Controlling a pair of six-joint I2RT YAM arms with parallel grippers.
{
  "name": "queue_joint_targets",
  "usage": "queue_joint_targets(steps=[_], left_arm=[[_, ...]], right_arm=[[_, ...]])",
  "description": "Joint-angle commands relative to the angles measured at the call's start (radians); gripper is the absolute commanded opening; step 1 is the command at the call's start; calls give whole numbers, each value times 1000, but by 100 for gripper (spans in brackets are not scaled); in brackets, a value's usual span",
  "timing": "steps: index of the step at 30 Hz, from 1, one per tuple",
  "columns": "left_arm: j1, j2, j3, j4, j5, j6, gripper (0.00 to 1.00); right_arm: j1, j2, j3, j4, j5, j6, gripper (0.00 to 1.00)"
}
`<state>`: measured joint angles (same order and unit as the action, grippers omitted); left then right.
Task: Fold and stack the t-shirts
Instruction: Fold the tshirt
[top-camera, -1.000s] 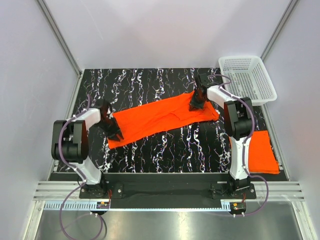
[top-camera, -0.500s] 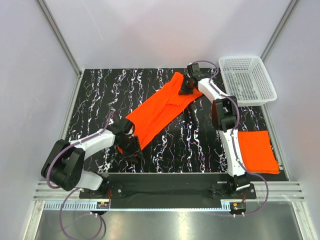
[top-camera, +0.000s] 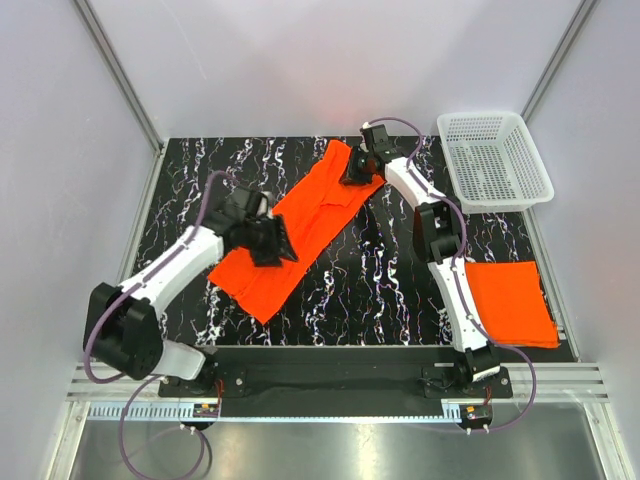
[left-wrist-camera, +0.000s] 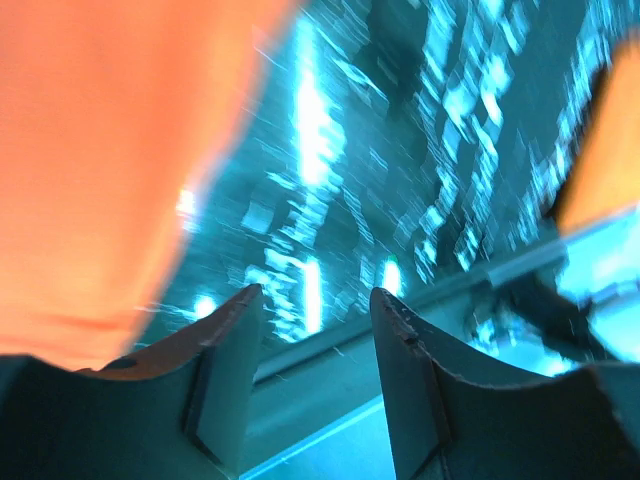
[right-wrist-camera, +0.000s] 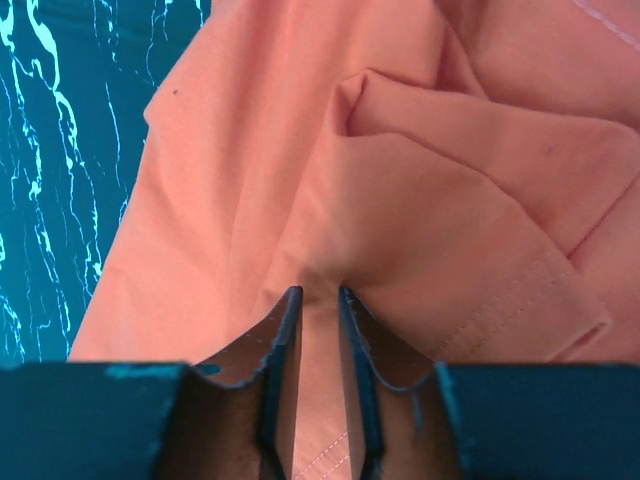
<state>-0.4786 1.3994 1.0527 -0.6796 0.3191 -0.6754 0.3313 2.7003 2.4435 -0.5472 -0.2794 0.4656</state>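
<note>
The long t-shirt (top-camera: 318, 208) lies slantwise on the table (top-camera: 380, 285), its near end below the left gripper (top-camera: 270, 242) and its far end below the right gripper (top-camera: 355, 170), with the basket (top-camera: 495, 160) to that gripper's right and the folded t-shirt (top-camera: 510, 300) in front of it, rightward.

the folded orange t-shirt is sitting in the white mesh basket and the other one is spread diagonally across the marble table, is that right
Not quite. The folded orange t-shirt lies on the marble table at its near right corner, not in the white mesh basket, which stands apart at the far right. The top external view shows this. The other t-shirt is indeed spread diagonally across the table.
</note>
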Motion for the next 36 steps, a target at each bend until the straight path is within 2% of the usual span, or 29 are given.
queue_joint_targets(steps=[1, 3, 7, 12, 22, 27, 31, 36], left_arm=[[151, 48, -25, -92, -69, 163, 51], [216, 104, -23, -90, -68, 201, 49], [235, 225, -7, -63, -121, 267, 47], [239, 271, -23, -29, -144, 261, 48], [233, 313, -239, 109, 46, 148, 47], [154, 288, -272, 159, 121, 65, 47], [8, 302, -247, 242, 162, -65, 47], [-71, 340, -198, 383, 192, -226, 47]], right_arm=[[9, -48, -34, -77, -1, -35, 29], [8, -36, -15, -82, -4, -41, 31], [8, -7, 22, -97, -10, -39, 32], [9, 24, 45, -100, -15, -30, 32], [6, 79, 129, -100, -24, -18, 32], [6, 93, 157, -96, -37, -44, 32], [6, 121, 183, -76, -61, -61, 33], [5, 174, 256, -30, -89, -53, 34]])
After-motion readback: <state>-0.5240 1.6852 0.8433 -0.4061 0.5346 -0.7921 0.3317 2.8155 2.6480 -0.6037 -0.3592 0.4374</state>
